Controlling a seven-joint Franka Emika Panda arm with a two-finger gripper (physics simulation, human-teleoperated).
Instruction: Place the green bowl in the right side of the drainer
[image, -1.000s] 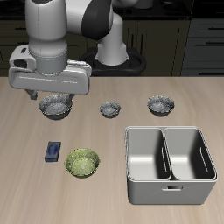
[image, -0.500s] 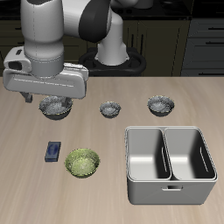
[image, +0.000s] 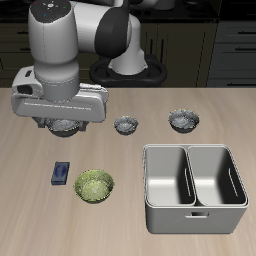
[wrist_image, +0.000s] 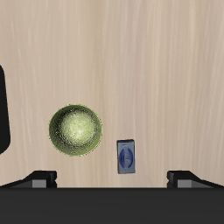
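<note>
The light wooden counter carried the two-compartment drainer near its front edge, with the green bowl and a small blue rectangular object resting just beside each other, well apart from the drainer. Farther back stood three grey-blue speckled bowls in a row: one partly hidden by the arm, one in the middle, and one behind the drainer.

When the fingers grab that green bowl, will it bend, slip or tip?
The green bowl looks rigid, with a smooth rounded wall, so it probably won't bend, though a pinch on the thin rim could slip. It sits upright on the table, wide and shallow, so it should slide rather than tip. Its weight cannot be judged.
</note>
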